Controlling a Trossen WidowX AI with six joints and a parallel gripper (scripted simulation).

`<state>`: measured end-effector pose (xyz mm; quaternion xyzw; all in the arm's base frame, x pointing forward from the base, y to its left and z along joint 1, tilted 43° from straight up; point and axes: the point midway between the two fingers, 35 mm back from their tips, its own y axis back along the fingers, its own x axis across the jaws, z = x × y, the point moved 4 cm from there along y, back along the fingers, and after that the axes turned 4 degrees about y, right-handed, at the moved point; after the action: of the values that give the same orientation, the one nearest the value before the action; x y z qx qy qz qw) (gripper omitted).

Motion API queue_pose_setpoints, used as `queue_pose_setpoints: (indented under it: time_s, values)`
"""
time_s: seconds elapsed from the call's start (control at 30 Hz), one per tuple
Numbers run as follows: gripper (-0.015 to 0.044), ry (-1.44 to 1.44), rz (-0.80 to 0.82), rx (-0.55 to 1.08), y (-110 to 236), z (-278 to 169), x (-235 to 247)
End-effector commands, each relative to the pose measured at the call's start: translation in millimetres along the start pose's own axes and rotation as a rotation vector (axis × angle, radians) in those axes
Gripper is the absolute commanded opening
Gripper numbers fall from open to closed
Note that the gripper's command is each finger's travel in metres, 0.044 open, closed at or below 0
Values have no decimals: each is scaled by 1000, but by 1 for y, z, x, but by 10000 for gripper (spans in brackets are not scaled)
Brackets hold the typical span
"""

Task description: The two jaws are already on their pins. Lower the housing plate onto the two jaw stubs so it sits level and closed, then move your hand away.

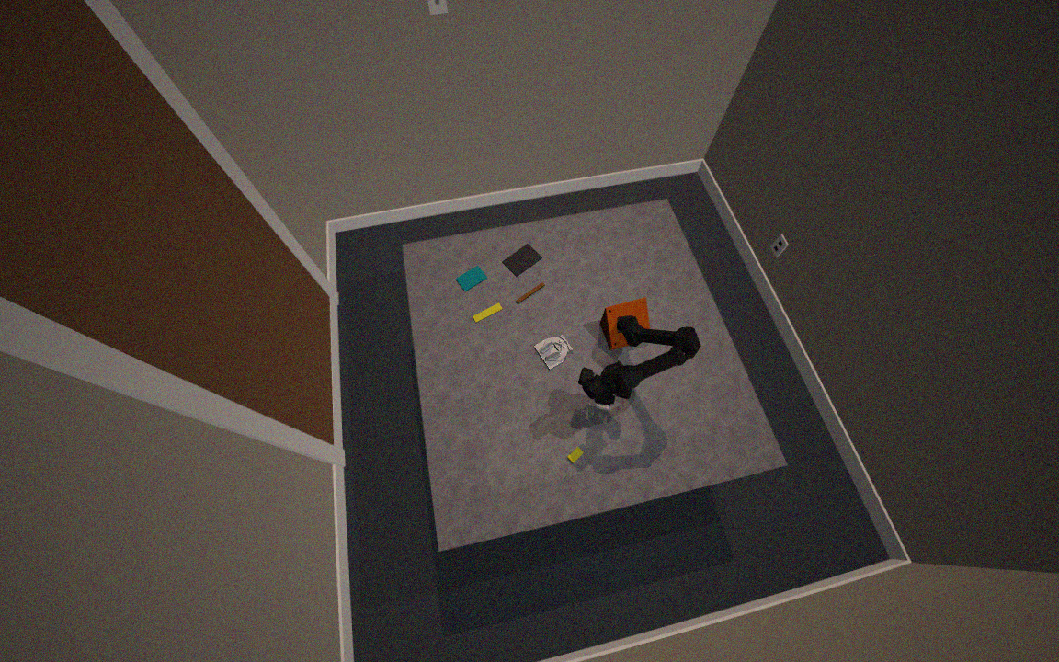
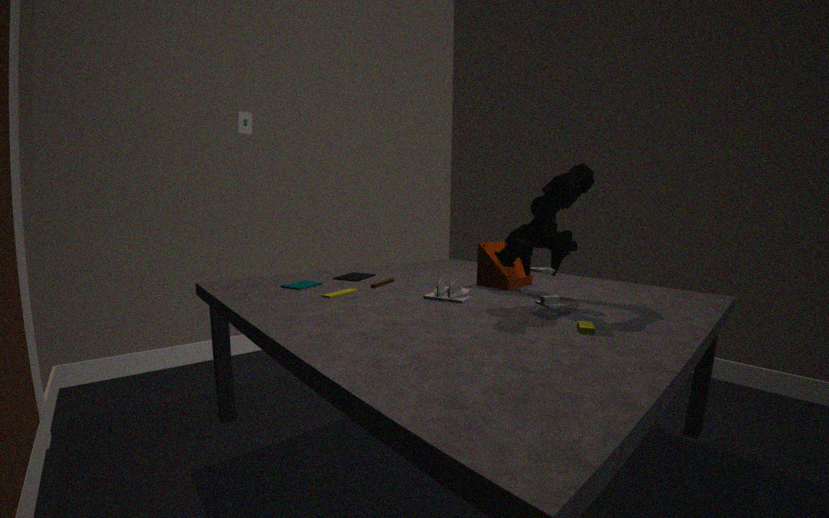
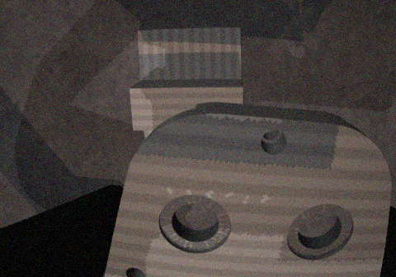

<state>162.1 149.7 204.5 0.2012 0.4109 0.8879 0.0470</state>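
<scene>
My gripper point(image 2: 541, 271) point(image 3: 250, 211) is shut on the pale housing plate point(image 2: 542, 268) point(image 3: 247, 178), held by its sides. The plate has two ringed holes and smaller holes. It hangs in the air above a pale stepped stand point(image 2: 547, 301) point(image 3: 190, 56) on the table. In the wrist view the plate overlaps the stand's near part. The white base point(image 1: 544, 359) point(image 2: 433, 296) lies apart from my gripper, farther left in the top and exterior views, with two thin upright jaws on it. Their stubs are too small to make out.
An orange wedge-shaped block point(image 1: 637, 310) point(image 2: 489, 270) stands beside my arm. A yellow block point(image 1: 575, 454) point(image 2: 586, 326) lies nearer the front. Beyond the base lie a yellow bar point(image 1: 487, 313) point(image 2: 340, 293), a brown rod point(image 1: 529, 292) point(image 2: 382, 283), a teal plate point(image 1: 472, 278) point(image 2: 301, 283) and a dark plate point(image 1: 521, 259) point(image 2: 353, 276).
</scene>
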Motion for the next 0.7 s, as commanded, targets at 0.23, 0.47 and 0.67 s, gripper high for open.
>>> queue_pose_setpoints:
  time_s: [0.23, 0.47, 0.67]
  values:
    - [351, -84, -19, 20, -2, -10, -33]
    - [351, -144, -27, 31, -3, -19, -53]
    - [351, -196, -33, 38, -4, -28, -70]
